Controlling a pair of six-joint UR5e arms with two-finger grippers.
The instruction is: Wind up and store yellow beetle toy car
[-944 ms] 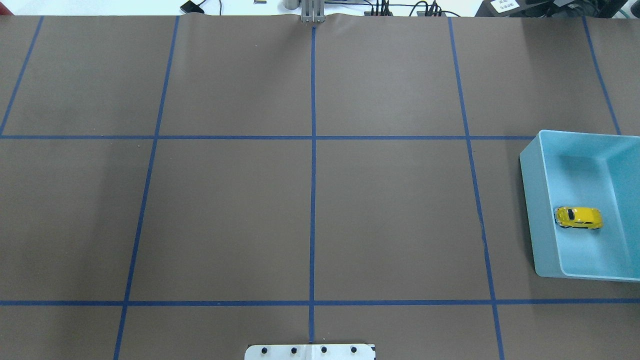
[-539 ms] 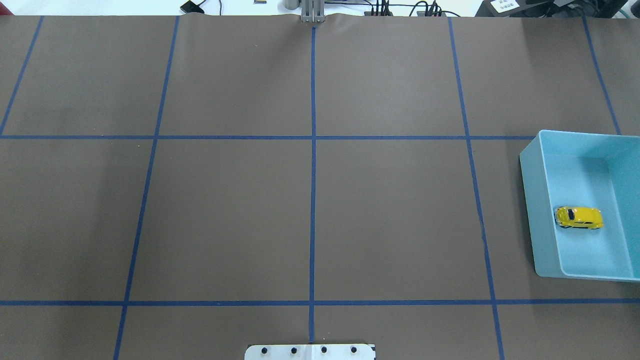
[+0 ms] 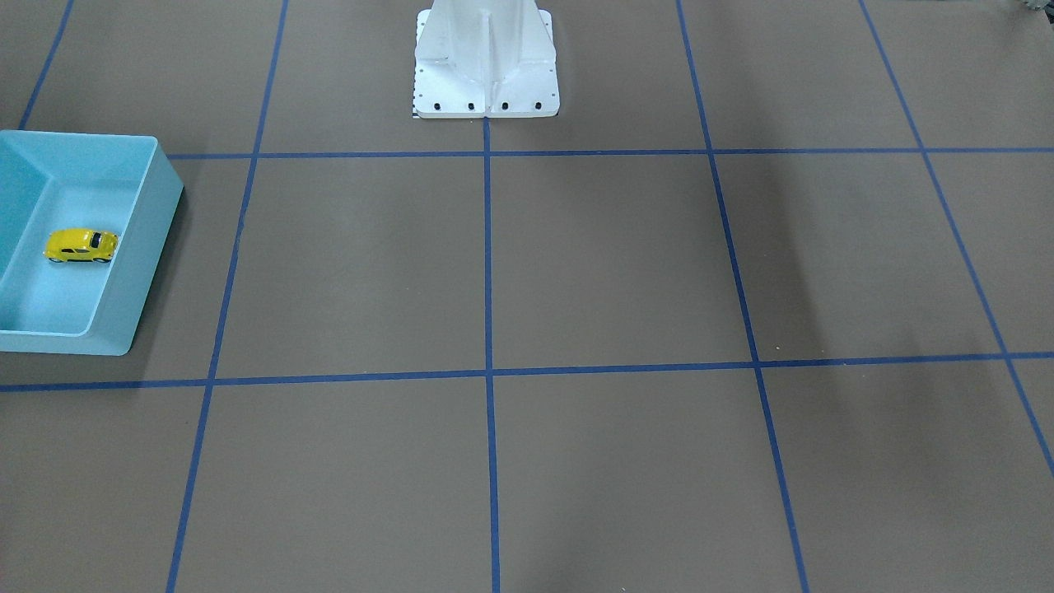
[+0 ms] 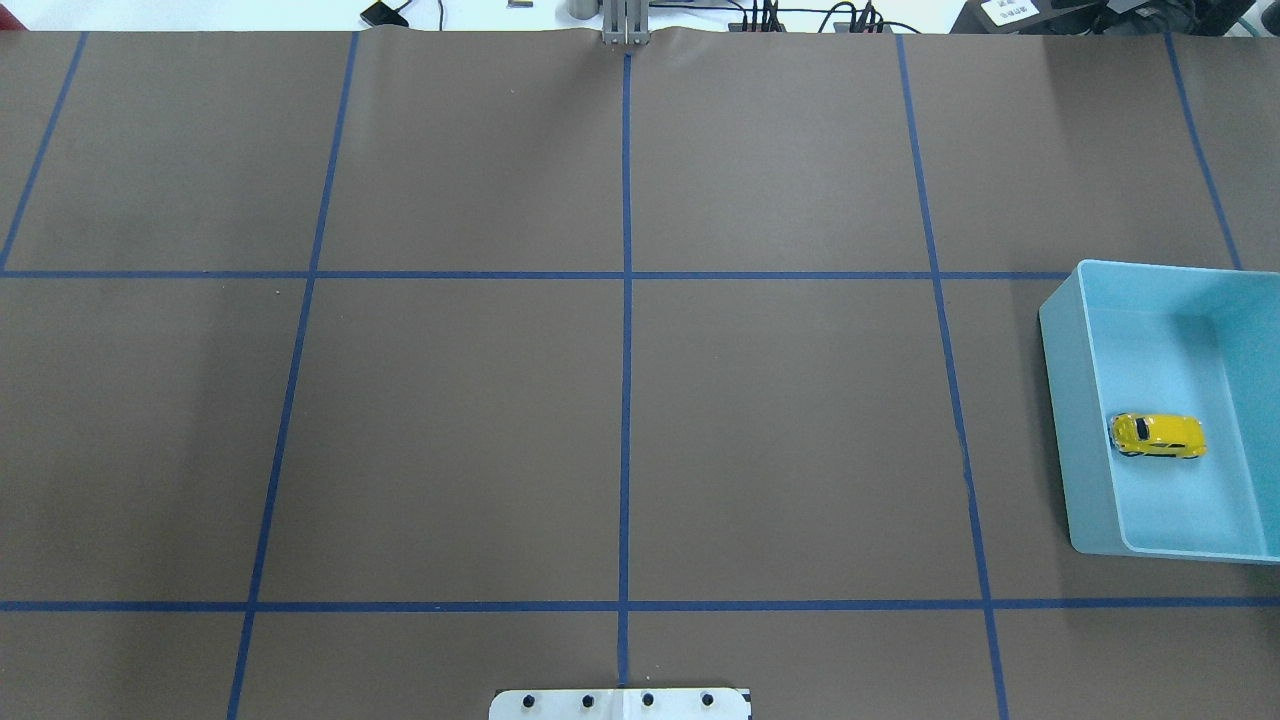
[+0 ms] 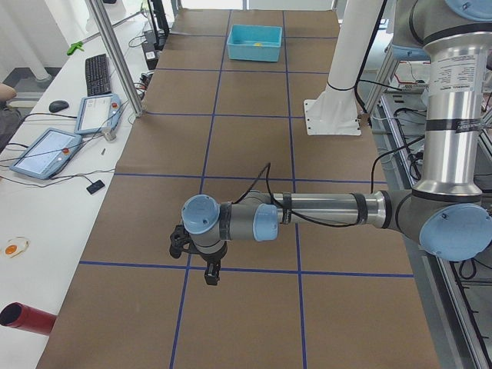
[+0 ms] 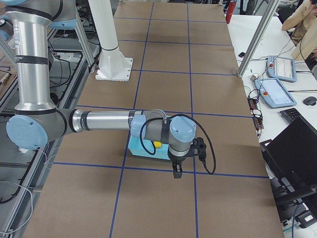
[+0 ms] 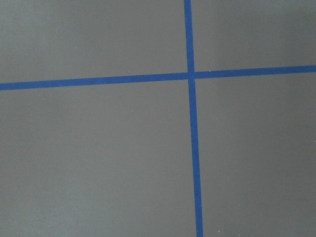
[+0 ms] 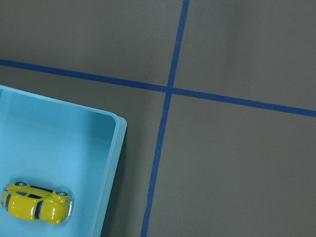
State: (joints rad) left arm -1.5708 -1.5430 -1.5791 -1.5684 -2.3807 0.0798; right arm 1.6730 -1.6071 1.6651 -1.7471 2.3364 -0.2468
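Observation:
The yellow beetle toy car (image 4: 1157, 435) lies on its wheels inside a light blue bin (image 4: 1062, 400) at the table's right edge. It also shows in the front view (image 3: 80, 245) and the right wrist view (image 8: 37, 202). My right gripper (image 6: 177, 172) shows only in the exterior right view, hanging above the table just beside the bin (image 6: 141, 151); I cannot tell whether it is open or shut. My left gripper (image 5: 207, 273) shows only in the exterior left view, far from the bin (image 5: 254, 34), over the table's left part; I cannot tell its state.
The brown table cover carries a blue tape grid (image 4: 626, 400). The white robot base (image 3: 486, 62) stands at the table's near middle edge. A metal post (image 5: 115, 58) and operator tablets (image 5: 46, 150) stand beyond the table's far side.
The car and the bin have not moved.

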